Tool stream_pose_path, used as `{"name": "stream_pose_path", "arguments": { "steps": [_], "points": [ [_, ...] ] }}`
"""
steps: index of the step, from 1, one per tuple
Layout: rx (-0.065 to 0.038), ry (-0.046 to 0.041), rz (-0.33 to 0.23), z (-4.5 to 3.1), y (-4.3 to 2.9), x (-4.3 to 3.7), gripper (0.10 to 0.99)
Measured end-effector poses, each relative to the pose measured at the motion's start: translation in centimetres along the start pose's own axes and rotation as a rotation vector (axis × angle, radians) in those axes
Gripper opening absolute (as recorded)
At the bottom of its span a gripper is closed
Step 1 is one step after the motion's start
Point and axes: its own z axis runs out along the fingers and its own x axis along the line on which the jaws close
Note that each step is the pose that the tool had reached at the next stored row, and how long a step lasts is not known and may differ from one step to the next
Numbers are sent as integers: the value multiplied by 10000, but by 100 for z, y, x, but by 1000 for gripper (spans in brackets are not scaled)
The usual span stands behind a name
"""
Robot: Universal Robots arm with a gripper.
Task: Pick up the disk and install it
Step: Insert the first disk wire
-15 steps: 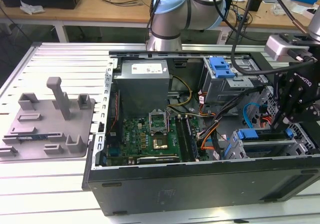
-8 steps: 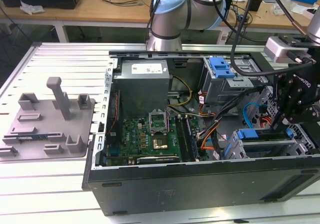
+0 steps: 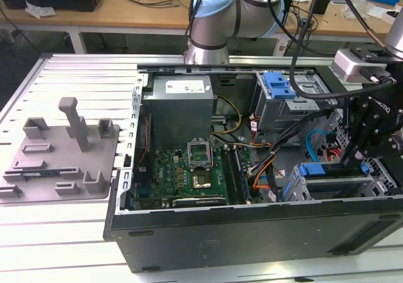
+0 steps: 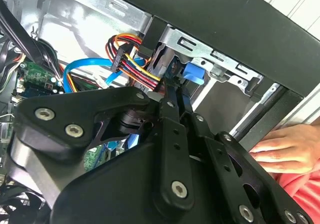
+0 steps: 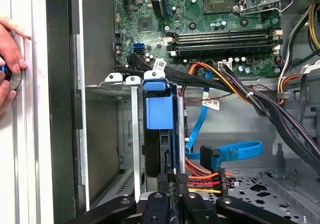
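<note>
The disk [image 5: 160, 112] stands on edge in a slot of the metal drive cage [image 5: 111, 87] at the front corner of the open computer case; its blue carrier faces the camera in the first wrist view. My gripper [image 5: 173, 180] reaches down onto the disk's near edge, and its black fingers [image 5: 181, 181] are drawn close together on it. In the second wrist view the gripper [image 4: 172, 102] narrows to a point beside the blue carrier [image 4: 192, 75]. The exterior view shows the gripper [image 3: 356, 160] low at the case's right end, next to the blue carrier top [image 3: 312, 169].
Bundled power and blue data cables [image 5: 225, 154] hang right beside the slot. The motherboard [image 3: 189, 173] fills the case's middle, and another blue carrier [image 3: 280, 84] sits in the upper bay. A person's hand [image 5: 10, 54] rests outside the case wall. A grey tray [image 3: 63, 157] lies at the exterior view's left.
</note>
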Motion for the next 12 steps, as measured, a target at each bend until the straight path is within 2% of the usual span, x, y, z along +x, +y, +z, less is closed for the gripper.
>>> {"name": "stream_pose_path", "arguments": {
  "steps": [2, 3, 4, 5, 6, 7, 9, 12],
  "points": [
    [-1, -14, 0, 5, 0, 0, 176],
    [-1, -11, 0, -2, 0, 1, 235],
    [0, -8, 0, -15, 0, 3, 235],
    [0, -3, 0, -32, 1, 5, 298],
    [0, 1, 0, -54, 1, 7, 298],
    [0, 12, 1, -90, 2, 9, 361],
    [1, 34, 1, -166, 3, 9, 361],
    [1, 62, 1, -236, 5, 3, 361]
  ]
}}
